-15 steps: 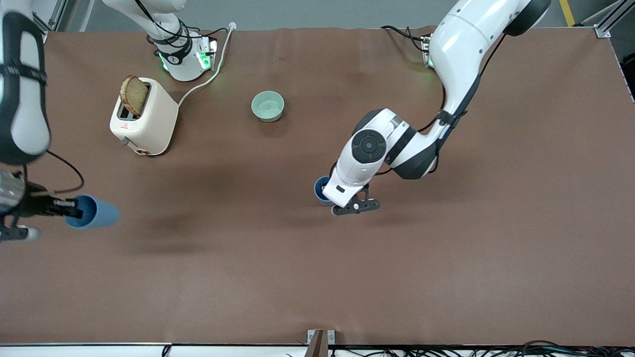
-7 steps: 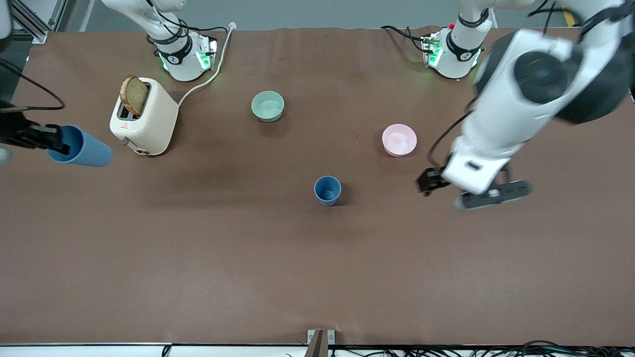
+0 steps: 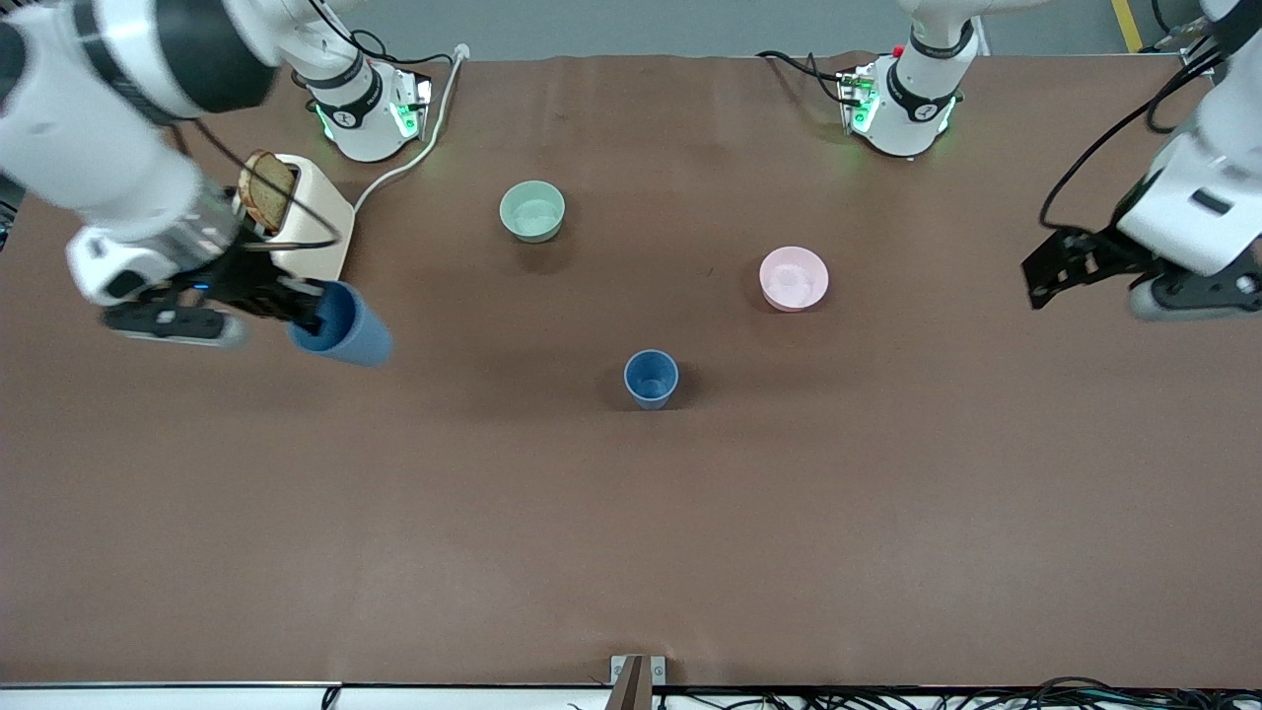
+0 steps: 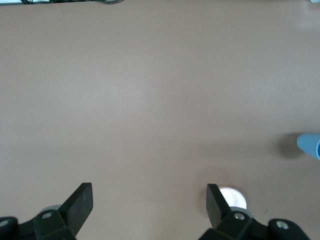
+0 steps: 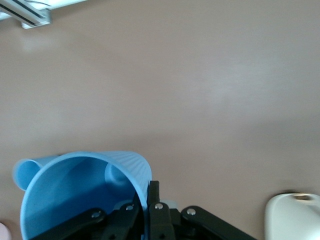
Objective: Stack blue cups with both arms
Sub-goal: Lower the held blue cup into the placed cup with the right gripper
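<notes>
One blue cup stands upright on the table near the middle, with nothing touching it. My right gripper is shut on the rim of the other blue cup and holds it tilted in the air over the table beside the toaster. In the right wrist view the fingers pinch the wall of the held cup. My left gripper is open and empty over the left arm's end of the table. Its fingers are wide apart, and the standing cup shows at the edge of the left wrist view.
A cream toaster with a slice of bread stands near the right arm's base. A mint-green bowl sits farther from the front camera than the standing cup. A pink bowl sits toward the left arm's end.
My right arm has swung the held cup from the table's end to beside the toaster. My left arm has pulled away from the standing cup toward its own end of the table.
</notes>
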You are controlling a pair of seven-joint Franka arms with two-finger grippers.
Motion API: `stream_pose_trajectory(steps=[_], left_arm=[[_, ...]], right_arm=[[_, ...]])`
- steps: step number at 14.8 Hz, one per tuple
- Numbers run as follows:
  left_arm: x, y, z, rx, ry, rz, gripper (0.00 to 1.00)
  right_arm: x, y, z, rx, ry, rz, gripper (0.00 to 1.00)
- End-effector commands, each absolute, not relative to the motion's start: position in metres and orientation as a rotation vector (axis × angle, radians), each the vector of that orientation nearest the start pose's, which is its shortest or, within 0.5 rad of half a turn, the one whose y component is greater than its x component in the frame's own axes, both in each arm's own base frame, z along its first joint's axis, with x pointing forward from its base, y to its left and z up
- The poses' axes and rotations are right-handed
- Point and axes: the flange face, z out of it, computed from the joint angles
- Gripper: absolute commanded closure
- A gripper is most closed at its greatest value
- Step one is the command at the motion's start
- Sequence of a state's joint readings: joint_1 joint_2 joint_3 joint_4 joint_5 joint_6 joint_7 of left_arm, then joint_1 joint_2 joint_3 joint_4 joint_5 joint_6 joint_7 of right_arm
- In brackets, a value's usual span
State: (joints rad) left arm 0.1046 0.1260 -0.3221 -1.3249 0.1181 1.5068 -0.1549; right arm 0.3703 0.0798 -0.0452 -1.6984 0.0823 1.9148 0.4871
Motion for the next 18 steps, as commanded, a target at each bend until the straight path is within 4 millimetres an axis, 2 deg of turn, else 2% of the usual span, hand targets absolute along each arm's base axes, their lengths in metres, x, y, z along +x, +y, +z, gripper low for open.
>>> stream_pose_trajectory(steps=[1, 3, 4, 5, 6, 7, 8, 9, 11, 14, 15, 18], left_arm=[[0.543, -0.07, 0.673, -3.118, 0.138, -0.089, 0.0], [0.528, -0.06, 0.676, -3.131, 0.151, -0.084, 0.0], [0.524, -0.061, 0.675, -3.129, 0.153, -0.077, 0.0], [0.519, -0.065, 0.675, -3.127, 0.162, -0.075, 0.0], [0.517, -0.07, 0.676, -3.124, 0.176, -0.073, 0.0], [0.517, -0.074, 0.675, -3.124, 0.181, -0.07, 0.0], [0.516, -0.08, 0.674, -3.123, 0.186, -0.068, 0.0], [0.516, -0.083, 0.675, -3.122, 0.196, -0.07, 0.0], [0.515, -0.078, 0.676, -3.121, 0.2, -0.056, 0.0], [0.516, -0.075, 0.675, -3.122, 0.191, -0.046, 0.0], [0.516, -0.074, 0.674, -3.121, 0.188, -0.044, 0.0], [0.517, -0.074, 0.674, -3.121, 0.188, -0.042, 0.0]], right_arm=[[0.575, 0.25, 0.523, -2.976, 0.311, -0.172, 1.0], [0.58, 0.29, 0.499, -2.957, 0.317, -0.186, 1.0], [0.59, 0.307, 0.486, -2.944, 0.369, -0.189, 1.0], [0.593, 0.333, 0.475, -2.939, 0.39, -0.185, 1.0], [0.59, 0.365, 0.462, -2.942, 0.4, -0.173, 1.0], [0.578, 0.395, 0.445, -2.956, 0.399, -0.154, 1.0], [0.567, 0.42, 0.432, -2.956, 0.401, -0.147, 1.0], [0.561, 0.435, 0.426, -2.936, 0.415, -0.162, 1.0], [0.561, 0.445, 0.408, -2.931, 0.411, -0.174, 1.0], [0.548, 0.47, 0.375, -2.957, 0.359, -0.149, 1.0], [0.541, 0.479, 0.371, -2.96, 0.338, -0.149, 1.0], [0.538, 0.486, 0.358, -2.957, 0.324, -0.154, 1.0]])
